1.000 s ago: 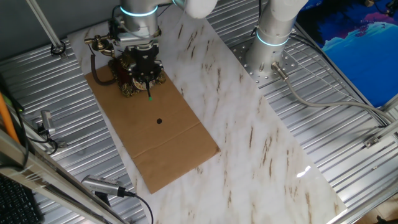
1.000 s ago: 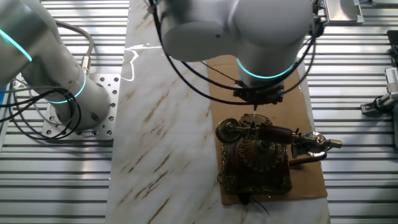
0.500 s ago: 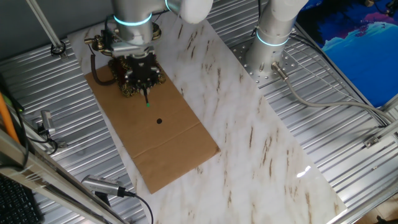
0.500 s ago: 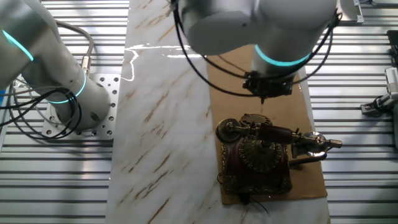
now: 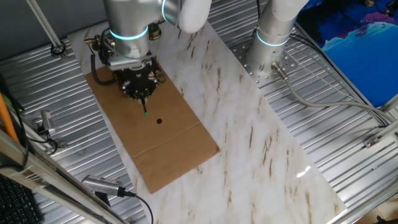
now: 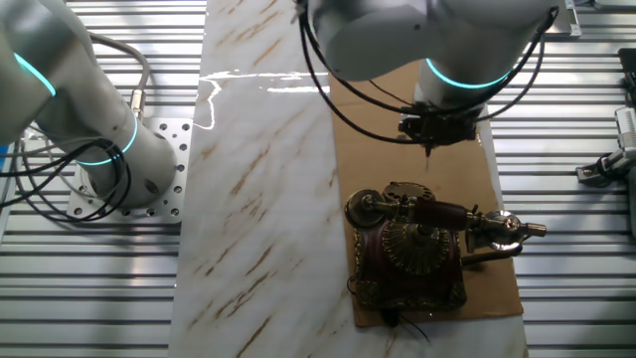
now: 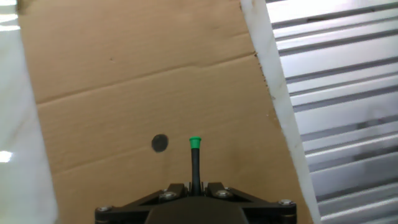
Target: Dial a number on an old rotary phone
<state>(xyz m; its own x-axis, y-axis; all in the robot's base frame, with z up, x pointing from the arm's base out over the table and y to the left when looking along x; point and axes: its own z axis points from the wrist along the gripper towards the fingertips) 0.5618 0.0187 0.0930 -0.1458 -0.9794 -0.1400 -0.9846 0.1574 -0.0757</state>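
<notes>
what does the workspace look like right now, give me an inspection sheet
surface: marble table with a cardboard sheet on it; a small dark spot on the cardboard
job's things: phone on the cardboard, handset on its cradle, untouched
clutter: nothing seen
grippers: gripper shut on a stick with a green tip, over bare cardboard, apart from the phone
cables: black cables loop off the arm; a hose runs from the base
surroundings: ribbed metal bench, blue sheet at one corner
</notes>
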